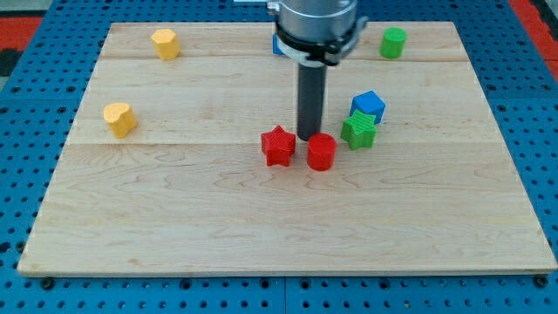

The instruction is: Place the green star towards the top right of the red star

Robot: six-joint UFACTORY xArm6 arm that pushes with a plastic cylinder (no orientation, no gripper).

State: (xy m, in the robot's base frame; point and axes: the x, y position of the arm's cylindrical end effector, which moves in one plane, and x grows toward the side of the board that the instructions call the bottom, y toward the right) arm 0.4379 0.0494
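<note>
The red star (277,146) lies near the middle of the wooden board (174,218). A red cylinder (321,152) sits just to its right. The green star (358,130) lies further right, touching a blue cube (368,106) above it. My tip (309,137) is down on the board just above the gap between the red star and the red cylinder, left of the green star.
A green cylinder (393,42) stands at the top right. Two yellow blocks lie at the left, one (165,43) near the top and one (119,119) lower. A blue block (277,45) shows partly behind the arm at the top.
</note>
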